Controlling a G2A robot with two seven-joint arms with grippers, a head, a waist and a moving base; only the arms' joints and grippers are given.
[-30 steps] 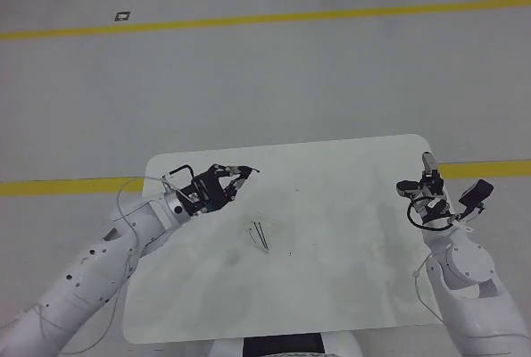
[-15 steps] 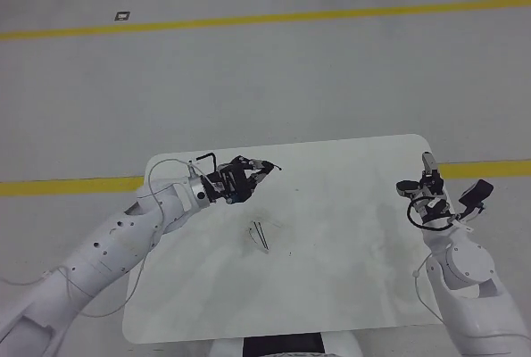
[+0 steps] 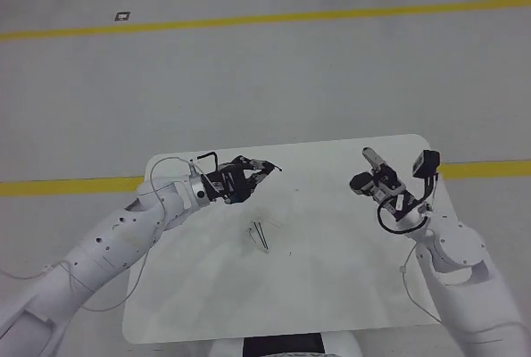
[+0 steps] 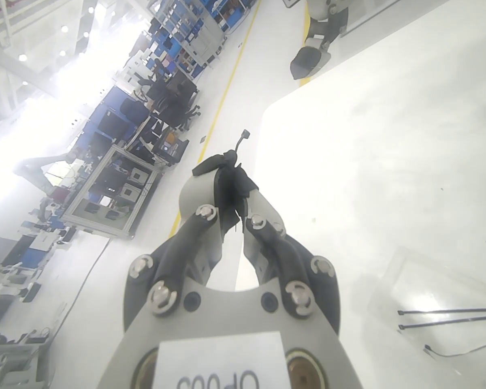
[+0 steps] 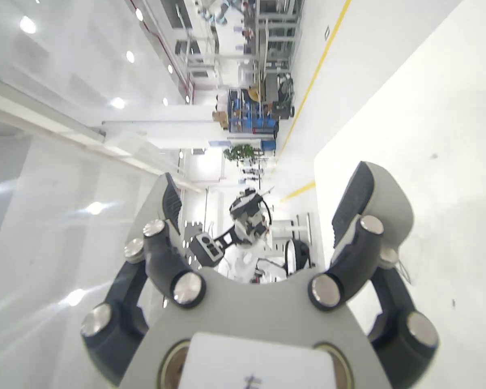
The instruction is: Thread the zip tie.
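Black zip tie [image 4: 240, 141] sits pinched in my closed left gripper [image 4: 231, 167], its head poking past the fingertips, above the far-left part of the bench [image 3: 336, 277]. My right gripper [image 5: 267, 178] hangs open, well apart. Three spare zip ties [image 3: 259, 235] lie on the bench nearer the left gripper.

A thin black zip tie [image 3: 272, 165] sticks out, head end outward, from the clamped left gripper [image 3: 257, 170]. Three spare ties [image 3: 259, 235] lie flat, close together, on the table [image 3: 336, 277], near its middle.
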